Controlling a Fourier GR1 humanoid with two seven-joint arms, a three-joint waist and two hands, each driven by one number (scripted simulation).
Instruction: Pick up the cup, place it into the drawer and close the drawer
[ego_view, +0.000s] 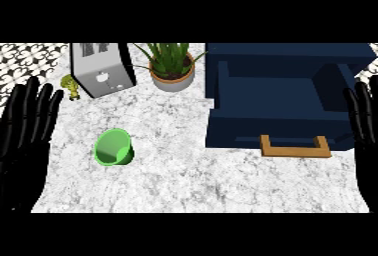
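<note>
A green cup (114, 147) lies tipped on the marble counter, left of centre, its mouth facing up and toward me. To its right stands a dark blue drawer unit (280, 95) with its drawer pulled open; the wooden handle (294, 148) sticks out at the front. My left hand (26, 130) rests open at the left edge, fingers up, well apart from the cup. At the right edge my right hand (363, 117) also rests open with fingers up, beside the drawer's right side. Neither hand holds anything.
A silver toaster (102, 70) stands at the back left with a small yellow-green figure (71, 86) beside it. A potted plant (172, 67) sits behind the cup, next to the drawer unit. Patterned floor tiles (29, 62) show beyond the counter at the left and right.
</note>
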